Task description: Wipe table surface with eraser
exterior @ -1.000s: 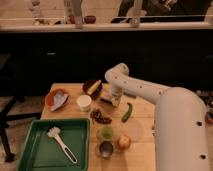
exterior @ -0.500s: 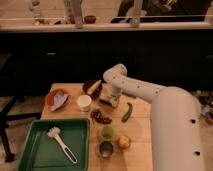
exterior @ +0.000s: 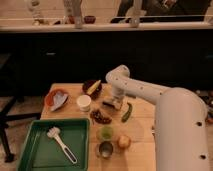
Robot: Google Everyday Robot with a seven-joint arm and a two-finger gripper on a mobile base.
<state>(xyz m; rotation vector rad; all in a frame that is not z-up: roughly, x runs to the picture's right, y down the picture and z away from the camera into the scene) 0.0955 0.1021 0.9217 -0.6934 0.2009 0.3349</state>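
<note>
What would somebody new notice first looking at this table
The big white robot arm fills the right side, reaching across the table surface so its gripper sits low near the table's middle. At front left lies a green tray holding a white brush, with a white cup just behind it.

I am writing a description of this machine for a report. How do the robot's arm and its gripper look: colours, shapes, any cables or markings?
The arm is smooth white, made of thick rounded tube segments with a bulbous elbow joint; the nearest segment is a very wide white cylinder with a few small dark dots on its side. No cables or printed markings are visible. The gripper, low over the table surface, looks pale with darker parts; finer detail cannot be made out.
</note>
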